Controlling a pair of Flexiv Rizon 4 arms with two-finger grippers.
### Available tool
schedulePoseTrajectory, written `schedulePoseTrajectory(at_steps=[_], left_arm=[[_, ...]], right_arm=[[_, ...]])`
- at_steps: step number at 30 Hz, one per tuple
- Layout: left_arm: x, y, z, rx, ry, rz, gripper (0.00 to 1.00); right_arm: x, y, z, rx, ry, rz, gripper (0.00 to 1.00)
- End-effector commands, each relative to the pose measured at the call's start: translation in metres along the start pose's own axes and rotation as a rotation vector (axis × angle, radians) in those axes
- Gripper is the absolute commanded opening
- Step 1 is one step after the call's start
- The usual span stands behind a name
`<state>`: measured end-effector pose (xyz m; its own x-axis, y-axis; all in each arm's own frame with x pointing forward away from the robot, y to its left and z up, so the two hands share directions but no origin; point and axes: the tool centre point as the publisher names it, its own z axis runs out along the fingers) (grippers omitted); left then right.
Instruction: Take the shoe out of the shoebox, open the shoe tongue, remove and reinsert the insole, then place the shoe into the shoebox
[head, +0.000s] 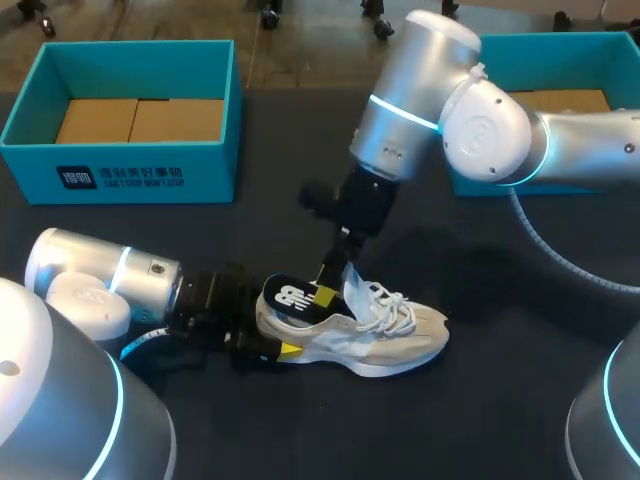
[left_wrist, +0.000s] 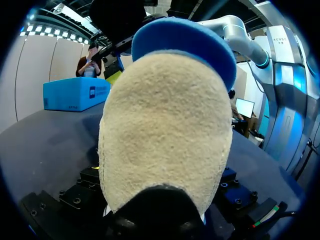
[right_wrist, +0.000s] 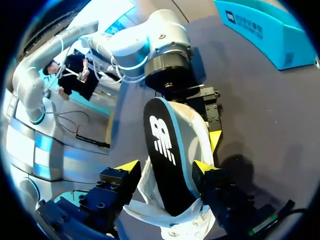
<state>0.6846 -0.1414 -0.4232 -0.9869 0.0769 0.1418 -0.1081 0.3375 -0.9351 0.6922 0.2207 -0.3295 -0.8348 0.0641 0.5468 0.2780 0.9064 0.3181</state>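
Note:
A beige sneaker (head: 390, 335) with a white sole lies on the dark table, toe to the right. My left gripper (head: 272, 332) is shut on its heel; one yellow fingertip (right_wrist: 215, 139) presses the heel's side. The fuzzy heel (left_wrist: 165, 130) fills the left wrist view and hides that gripper's tips. A black insole (head: 290, 297) with a white logo and blue edge sticks up out of the shoe's opening. My right gripper (right_wrist: 166, 170) comes down from above and stands open, its fingers on either side of the insole (right_wrist: 165, 150), with a gap on one side. The white tongue (head: 352, 290) is folded up.
A teal shoebox (head: 120, 170) with cardboard inside stands at the back left. A second teal box (head: 560, 45) sits at the back right behind my right arm. Bare dark table lies in front of the shoe.

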Motion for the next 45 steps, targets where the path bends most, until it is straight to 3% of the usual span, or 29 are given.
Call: schedulePoseTrajectory(at_steps=[1, 14, 22, 35, 38, 40, 41, 45], left_arm=[[-0.002, 0.002, 0.001, -0.001, -0.001, -0.001, 0.00], [-0.002, 0.002, 0.001, -0.001, -0.001, -0.001, 0.00], [-0.002, 0.002, 0.001, -0.001, -0.001, -0.001, 0.00], [-0.002, 0.002, 0.001, -0.001, -0.001, -0.001, 0.00], [-0.002, 0.002, 0.001, -0.001, -0.001, -0.001, 0.00], [-0.002, 0.002, 0.001, -0.001, -0.001, -0.001, 0.00], [-0.002, 0.002, 0.001, -0.001, -0.001, -0.001, 0.00], [-0.002, 0.002, 0.001, -0.001, -0.001, -0.001, 0.00]], right_arm=[[-0.005, 0.012, 0.004, 0.033, 0.033, -0.003, 0.64], [-0.008, 0.008, 0.023, 0.025, 0.153, 0.017, 0.58], [0.002, 0.001, 0.025, 0.011, 0.180, 0.035, 0.51], [0.009, -0.005, 0.031, -0.012, 0.197, 0.049, 0.48], [0.009, -0.005, 0.031, -0.015, 0.192, 0.050, 0.38], [0.008, -0.005, 0.029, -0.023, 0.180, 0.049, 0.16], [0.008, -0.004, 0.027, -0.024, 0.171, 0.047, 0.00], [0.010, 0.005, 0.019, -0.018, 0.143, 0.025, 0.00]])
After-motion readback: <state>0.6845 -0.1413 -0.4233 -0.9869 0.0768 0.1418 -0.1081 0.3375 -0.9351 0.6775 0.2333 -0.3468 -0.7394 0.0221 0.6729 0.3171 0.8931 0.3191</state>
